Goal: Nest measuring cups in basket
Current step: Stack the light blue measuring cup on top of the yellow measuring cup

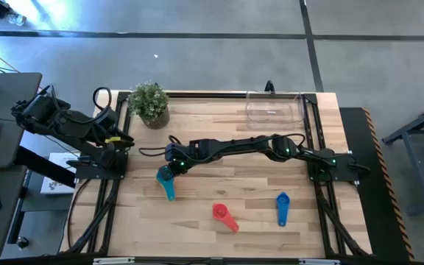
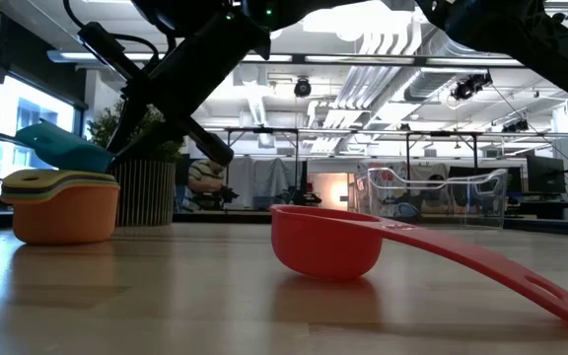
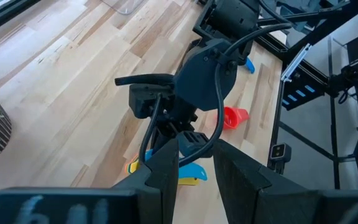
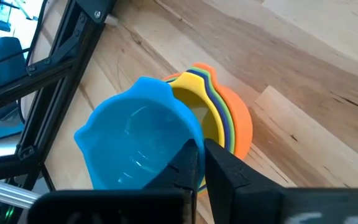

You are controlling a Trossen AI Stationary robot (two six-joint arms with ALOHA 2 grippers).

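The right gripper [image 4: 199,163] – jaws pinching the light blue cup [image 4: 138,143] – holds it tilted over a four-cup stack [image 4: 219,112], left on the desk [image 1: 227,132]. Red cup [image 1: 224,216] and blue cup [image 1: 282,207] lie near; the basket [image 1: 274,107] sits far right. The left gripper [image 3: 194,168] waits left, jaws slightly spread.

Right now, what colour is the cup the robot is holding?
Light blue cup, held over the stack; the right wrist view shows it best.

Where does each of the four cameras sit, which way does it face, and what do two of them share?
High: overhead, facing down on the table; both arms show.
Low: table height, facing across; red cup near, arms above.
Left wrist: on the waiting left arm, facing the right arm; own left gripper.
Right wrist: above the cup stack; right gripper pinches the light blue cup.
Shared: high and low both show the basket.
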